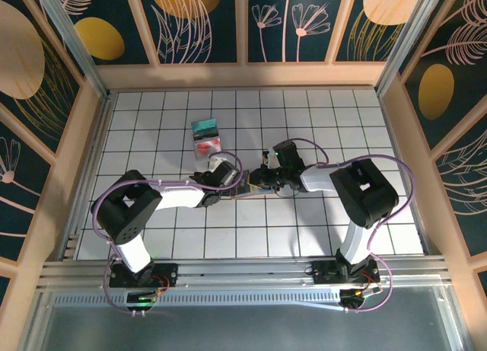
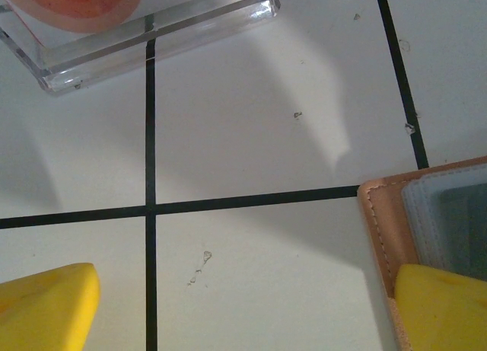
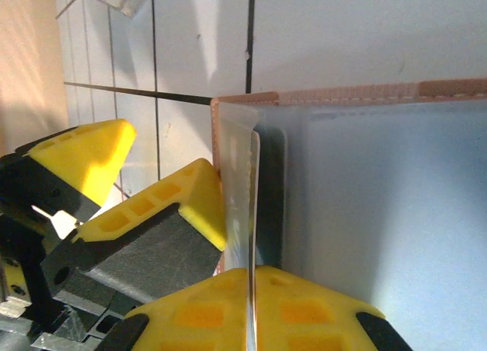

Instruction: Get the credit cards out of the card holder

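The tan card holder [image 1: 247, 188] lies open on the tiled table between both grippers, its tan stitched edge [image 2: 383, 229] and greyish-blue pockets [image 3: 380, 214] in view. My right gripper [image 3: 253, 290] is shut on a thin pale leaf [image 3: 242, 183] standing up from the holder; I cannot tell whether it is a card or a pocket. A dark card edge [image 3: 274, 191] sits just behind it. My left gripper [image 2: 243, 313] is open, one yellow finger [image 2: 441, 305] resting on the holder's edge. A clear plastic case with teal, black and red parts lies farther back.
A clear-rimmed piece with red print [image 2: 144, 23] lies just beyond the left gripper. Wooden walls [image 1: 65, 161] ring the white gridded table [image 1: 327, 122]. Both arms meet at the table's middle.
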